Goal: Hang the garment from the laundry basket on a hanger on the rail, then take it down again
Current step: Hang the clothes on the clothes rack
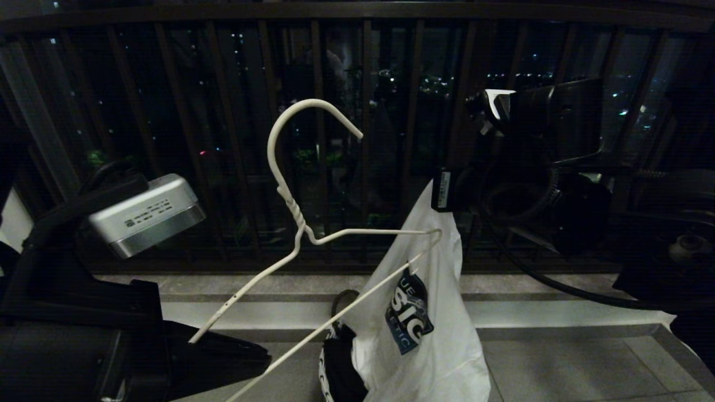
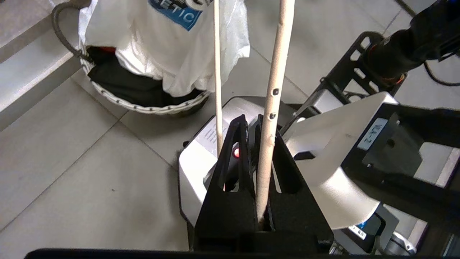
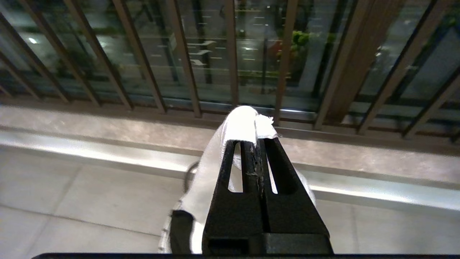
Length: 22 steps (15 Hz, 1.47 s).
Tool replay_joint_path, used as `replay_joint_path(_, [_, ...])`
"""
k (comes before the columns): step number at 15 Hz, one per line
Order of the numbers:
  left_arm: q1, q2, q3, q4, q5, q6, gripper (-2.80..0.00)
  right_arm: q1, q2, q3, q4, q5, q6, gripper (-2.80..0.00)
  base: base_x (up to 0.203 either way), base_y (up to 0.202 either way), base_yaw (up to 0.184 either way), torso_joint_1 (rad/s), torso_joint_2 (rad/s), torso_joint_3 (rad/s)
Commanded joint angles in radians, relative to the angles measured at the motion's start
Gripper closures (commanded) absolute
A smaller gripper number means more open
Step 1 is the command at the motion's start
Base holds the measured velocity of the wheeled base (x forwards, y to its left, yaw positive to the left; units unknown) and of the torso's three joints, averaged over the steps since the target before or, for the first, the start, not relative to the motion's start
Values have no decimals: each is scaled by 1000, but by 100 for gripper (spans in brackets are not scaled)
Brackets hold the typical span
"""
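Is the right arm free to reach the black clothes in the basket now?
Probably not: the right gripper is shut on the T-shirt, which hangs over the basket and partly covers the black clothes.

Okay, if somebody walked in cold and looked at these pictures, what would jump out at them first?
The white wire hanger, held up mid-frame before the dark balcony railing by the left tool clamped on one arm. Right of it, the white T-shirt dangles from the right tool over the laundry basket.
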Motion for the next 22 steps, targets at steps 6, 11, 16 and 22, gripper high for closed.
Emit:
replay_joint_path(6, [-6, 59, 6, -99, 10, -87, 0, 10, 14, -13, -3, -1, 26, 0, 0, 0, 0, 0, 0, 0])
replay_joint_path(11, [-6, 98, 15, -161, 47, -133, 0, 26, 6, -13, -2, -3, 28, 0, 0, 0, 0, 0, 0, 0])
replay_joint_path(16, [-6, 91, 17, -161, 118, -130, 0, 14, 8, -14, -2, -4, 28, 0, 0, 0, 0, 0, 0, 0])
replay_joint_path(22, [-4, 83, 18, -161, 169, -126, 0, -24, 1, -28, 3, -4, 23, 0, 0, 0, 0, 0, 0, 0])
